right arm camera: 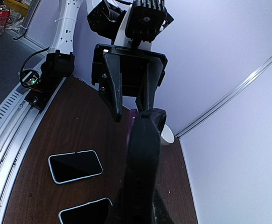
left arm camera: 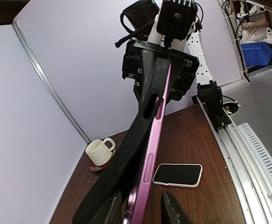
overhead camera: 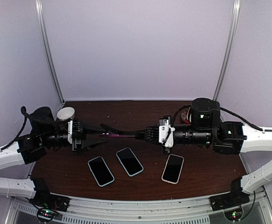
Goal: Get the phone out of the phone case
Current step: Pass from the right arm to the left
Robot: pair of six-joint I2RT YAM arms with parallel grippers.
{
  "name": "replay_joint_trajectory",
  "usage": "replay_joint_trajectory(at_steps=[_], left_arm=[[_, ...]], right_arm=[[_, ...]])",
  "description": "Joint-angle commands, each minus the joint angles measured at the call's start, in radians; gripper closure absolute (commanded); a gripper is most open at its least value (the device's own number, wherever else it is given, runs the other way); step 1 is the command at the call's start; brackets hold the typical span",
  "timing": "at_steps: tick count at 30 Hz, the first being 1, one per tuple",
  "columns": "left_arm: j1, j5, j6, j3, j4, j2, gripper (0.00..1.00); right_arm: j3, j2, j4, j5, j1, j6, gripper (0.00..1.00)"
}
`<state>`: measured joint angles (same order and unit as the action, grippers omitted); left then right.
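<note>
- Pulling now w/ my left pincer [left arm camera: 141,200] could just slip off: it's part open, one jaw against the case [left arm camera: 126,154], the other w/ a visible gap to the phone [left arm camera: 149,154], so nothing's clamped at that end.
- My right pincer [left arm camera: 160,65] is closed tight on the far end. Can't tell from these views if it pinches the phone only or phone + case. If both, a tug won't separate them and only strains the grip.
- Whole thing hangs in mid-air between the 2 arms, on edge, over the middle of the table [overhead camera: 205,172]. If the right grip slips it drops, prob. onto one of the 3 spare phones [overhead camera: 129,161] lying below.
- Levering too hard at the left end could bend the case or pop the phone out sideways, uncontrolled.
- Looks: phone has a shiny purple rim w/ long slots or buttons along the side. Case is matt black w/ oval cut-outs, soft-looking. Toward my left end it bows away from the rim, so I judge it partly peeled. Near the right pincer the two sit tight together.
</note>
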<state>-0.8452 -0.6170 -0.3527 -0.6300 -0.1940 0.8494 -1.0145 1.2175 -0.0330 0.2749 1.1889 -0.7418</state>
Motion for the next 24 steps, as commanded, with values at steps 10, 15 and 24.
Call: replay_joint_trajectory(at_steps=[10,15,24], left_arm=[[-0.003,-0.077,-0.077,-0.06,-0.069,0.015,0.7],[-0.006,-0.089,-0.106,-0.062,-0.043,0.018,0.7],[-0.021,-0.058,-0.152,-0.092,0.04,0.056,0.85]], right_arm=[[0.012,0.0,-0.074,0.077,0.001,0.094,1.0],[-0.001,0.015,-0.064,0.12,-0.003,0.119,1.0],[-0.017,0.05,-0.095,0.194,-0.003,0.163,1.0]])
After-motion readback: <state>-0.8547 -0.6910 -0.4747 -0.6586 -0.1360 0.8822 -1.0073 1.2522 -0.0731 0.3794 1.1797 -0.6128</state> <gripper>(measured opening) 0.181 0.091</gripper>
